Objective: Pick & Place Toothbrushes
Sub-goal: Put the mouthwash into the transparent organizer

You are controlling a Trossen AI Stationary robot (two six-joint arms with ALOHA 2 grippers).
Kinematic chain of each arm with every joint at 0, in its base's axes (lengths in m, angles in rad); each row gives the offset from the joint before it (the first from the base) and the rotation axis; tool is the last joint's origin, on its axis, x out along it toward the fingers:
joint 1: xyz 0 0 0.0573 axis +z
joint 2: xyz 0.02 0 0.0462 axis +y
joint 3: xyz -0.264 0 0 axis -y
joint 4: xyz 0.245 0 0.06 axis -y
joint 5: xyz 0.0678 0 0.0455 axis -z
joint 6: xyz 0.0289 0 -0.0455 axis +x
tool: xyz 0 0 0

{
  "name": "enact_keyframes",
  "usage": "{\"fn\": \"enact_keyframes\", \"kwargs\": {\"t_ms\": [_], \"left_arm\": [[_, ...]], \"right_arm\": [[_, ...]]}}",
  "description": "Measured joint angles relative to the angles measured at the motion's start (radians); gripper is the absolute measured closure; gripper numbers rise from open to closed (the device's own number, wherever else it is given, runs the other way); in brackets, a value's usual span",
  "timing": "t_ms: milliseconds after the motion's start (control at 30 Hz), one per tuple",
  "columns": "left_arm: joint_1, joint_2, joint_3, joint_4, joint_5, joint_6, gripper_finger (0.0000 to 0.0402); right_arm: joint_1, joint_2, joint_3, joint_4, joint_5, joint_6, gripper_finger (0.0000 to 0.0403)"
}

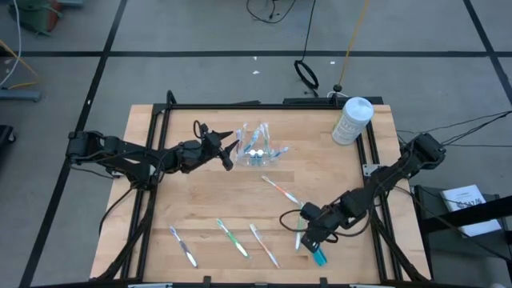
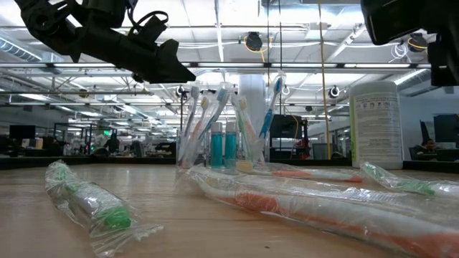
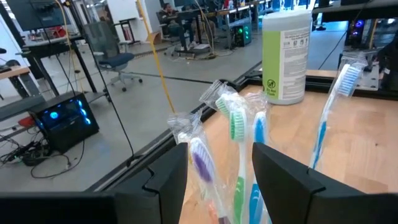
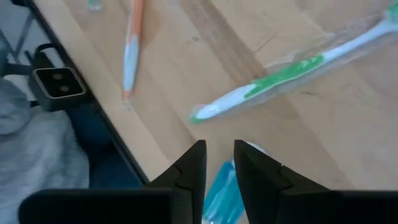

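My arms are dark, near black, built of slim jointed links with rounded housings at the joints. Thin black cables loop along them. My left jaws (image 1: pixel 231 149) end in blunt, angular black fingers; my right jaws (image 1: pixel 312 238) look the same, matte and square-edged.

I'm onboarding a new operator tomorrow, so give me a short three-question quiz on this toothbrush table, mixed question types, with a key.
1. True or false: the left gripper hangs beside the clear holder of upright toothbrushes.
2. Multiple choice: the white wipes canister stands A) at the table's near edge, B) in the far right corner, C) inside the holder.
3. Fill in: the right gripper is low over a wrapped toothbrush with a ____ handle, near the table's right front.

Key: 1 true; 2 B; 3 green.
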Motion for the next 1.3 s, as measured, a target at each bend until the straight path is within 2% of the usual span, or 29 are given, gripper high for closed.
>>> {"fn": "enact_keyframes", "kwargs": {"t_ms": [133,233,433,600,800,967,1300], "left_arm": [[0.0,0.0,0.0,0.0,0.0,-0.005,0.0215],[0.0,0.0,0.0,0.0,0.0,-0.024,0.0215],[0.0,0.0,0.0,0.0,0.0,-0.026,0.0215],[0.0,0.0,0.0,-0.001,0.001,-0.018,0.0215],[0.0,0.0,0.0,-0.001,0.018,-0.019,0.0215],[0.0,0.0,0.0,-0.001,0.018,-0.023,0.0215],[0.0,0.0,0.0,0.0,0.018,-0.026,0.0215]], "right_arm": [[0.001,0.006,0.0,-0.006,-0.006,-0.013,0.0344],[-0.001,0.006,-0.012,0.002,-0.007,-0.02,0.0339],[0.025,0.006,-0.085,0.151,-0.024,0.087,0.0277],[0.062,0.021,-0.13,0.155,-0.033,0.16,0.024],[0.069,0.02,-0.189,0.199,-0.025,0.212,0.0237],[0.072,0.02,-0.242,0.342,0.026,0.214,0.0236],[0.077,0.066,-0.25,0.365,0.017,0.171,0.0236]]}}
